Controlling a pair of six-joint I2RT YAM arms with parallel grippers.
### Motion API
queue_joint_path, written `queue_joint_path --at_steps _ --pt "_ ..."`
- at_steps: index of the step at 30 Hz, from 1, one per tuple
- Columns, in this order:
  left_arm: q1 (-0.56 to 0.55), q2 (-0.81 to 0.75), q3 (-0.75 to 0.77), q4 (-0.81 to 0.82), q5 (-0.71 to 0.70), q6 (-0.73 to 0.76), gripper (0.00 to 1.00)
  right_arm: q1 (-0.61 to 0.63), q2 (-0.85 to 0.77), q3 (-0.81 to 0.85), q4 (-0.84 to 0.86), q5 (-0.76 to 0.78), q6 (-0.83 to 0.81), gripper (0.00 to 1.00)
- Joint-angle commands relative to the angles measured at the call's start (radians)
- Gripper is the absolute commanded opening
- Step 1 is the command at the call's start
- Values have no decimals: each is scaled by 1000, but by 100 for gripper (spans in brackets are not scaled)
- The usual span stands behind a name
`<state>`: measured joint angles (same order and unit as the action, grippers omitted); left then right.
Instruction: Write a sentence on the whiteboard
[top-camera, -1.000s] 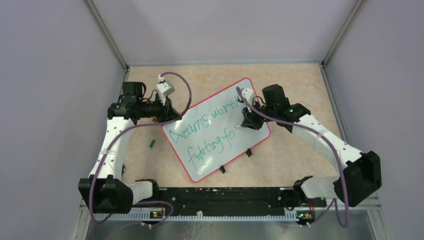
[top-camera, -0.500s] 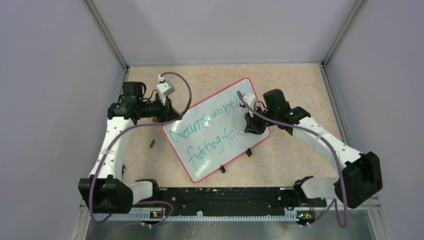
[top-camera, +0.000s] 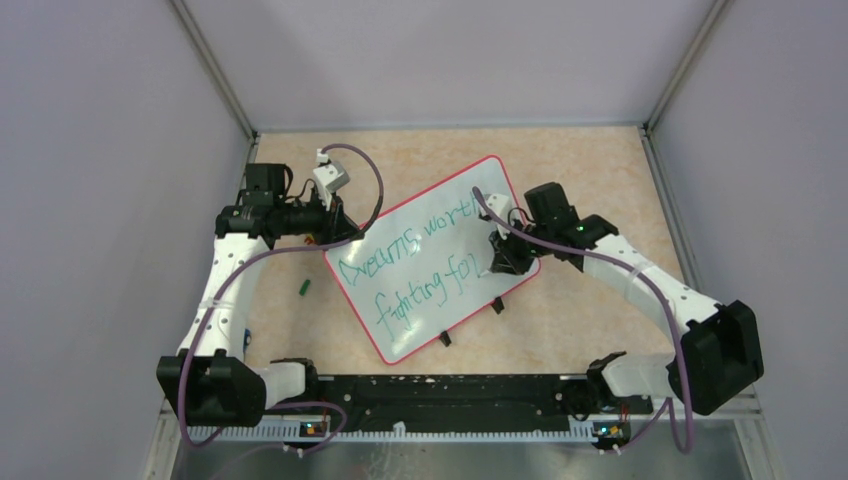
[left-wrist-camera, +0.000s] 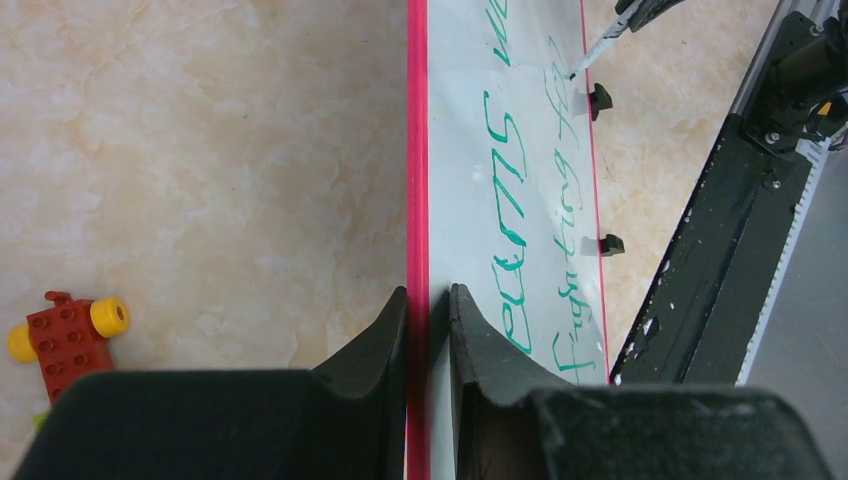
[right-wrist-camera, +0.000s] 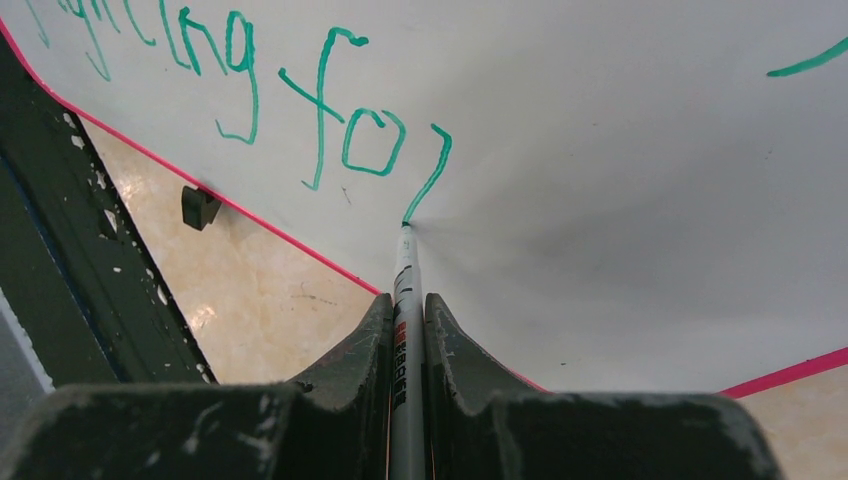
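Currently: marker tip on board, both tools gripping

Overhead view: beige marbled worktop (top-camera: 590, 180) w/ grey walls on 3 sides. Whiteboard (top-camera: 450, 203) lies near the ctr, btwn the 2 arms, turned at an angle so its long edges run from near-left to far-right. It has a thin red rim & small black feet (top-camera: 445, 338) showing along its near edge.

Sentence (top-camera: 415, 265) is in green handwriting, 2 lines. Top line reads approx. "Dreams worth", lower line "fighting fo" plus 1 short hooked stroke after the "o".

R tool (top-camera: 497, 262) is over the board's near-right part, close to the rim. R wrist view: tool (right-wrist-camera: 408, 305) is clamped narrow on a white marker (right-wrist-camera: 405, 275), which points straight out btwn the fingers. Marker tip touches the board at the bottom end of that hooked stroke, just right of the "fo" (right-wrist-camera: 322, 100).

L tool (top-camera: 335, 228) is at the board's far-left corner. L wrist view: tool (left-wrist-camera: 428, 300) is pinched on the red rim, 1 finger on each side, nearly closed.

Also on the worktop: a red toy brick w/ yellow round pieces on its sides, just left of the L tool, and a small green object (top-camera: 304, 287), left of the board & apart from it.
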<state>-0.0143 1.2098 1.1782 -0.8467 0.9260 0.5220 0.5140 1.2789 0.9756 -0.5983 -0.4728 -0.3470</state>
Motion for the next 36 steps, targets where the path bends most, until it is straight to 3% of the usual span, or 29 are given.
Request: queue_joint_path --at_steps 1,21,31,36 --pt "-26 15 4 -6 0 26 0 -11 15 85 73 28 1 0" --pt "-26 17 3 -6 -1 28 0 -71 26 151 64 60 -9 0" --pt "-27 12 1 -5 0 26 0 -71 -6 171 -21 -78 -38 0" --pt "-27 12 -1 -3 4 26 0 -72 -58 158 -38 -77 -26 0"
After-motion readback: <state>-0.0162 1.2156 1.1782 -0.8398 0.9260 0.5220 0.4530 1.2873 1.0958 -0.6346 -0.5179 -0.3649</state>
